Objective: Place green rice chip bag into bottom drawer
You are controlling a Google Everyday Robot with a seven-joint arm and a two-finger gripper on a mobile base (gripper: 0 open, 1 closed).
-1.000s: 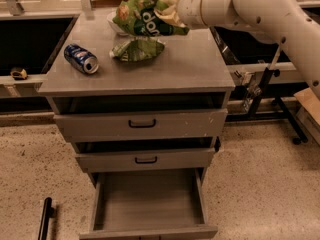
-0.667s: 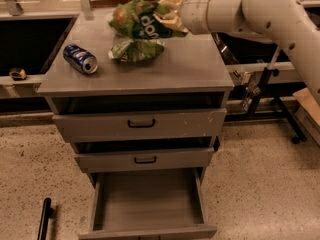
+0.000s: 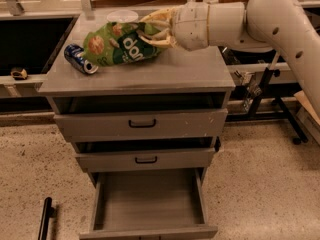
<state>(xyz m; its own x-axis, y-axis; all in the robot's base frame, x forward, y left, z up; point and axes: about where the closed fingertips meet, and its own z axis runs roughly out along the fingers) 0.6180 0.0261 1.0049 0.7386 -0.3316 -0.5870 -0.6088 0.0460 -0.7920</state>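
Note:
My gripper (image 3: 151,32) is shut on the right end of the green rice chip bag (image 3: 117,45), a bright green bag with large white letters. It holds the bag over the left half of the grey cabinet top (image 3: 180,71); I cannot tell whether the bag touches the top. The white arm reaches in from the upper right. The bottom drawer (image 3: 147,199) is pulled out below, and its flat grey floor is bare. The paler green bag is hidden behind the held bag.
A blue drink can (image 3: 80,59) lies on the top's left edge, just left of the bag. The two upper drawers (image 3: 142,124) with black handles are slightly ajar. A black bar (image 3: 45,216) lies on the floor at lower left. Dark table legs (image 3: 280,104) stand at right.
The gripper has carried the green bag left and toward the cabinet's front, and the bag now covers the paler bag that showed before. The can and drawers have not moved.

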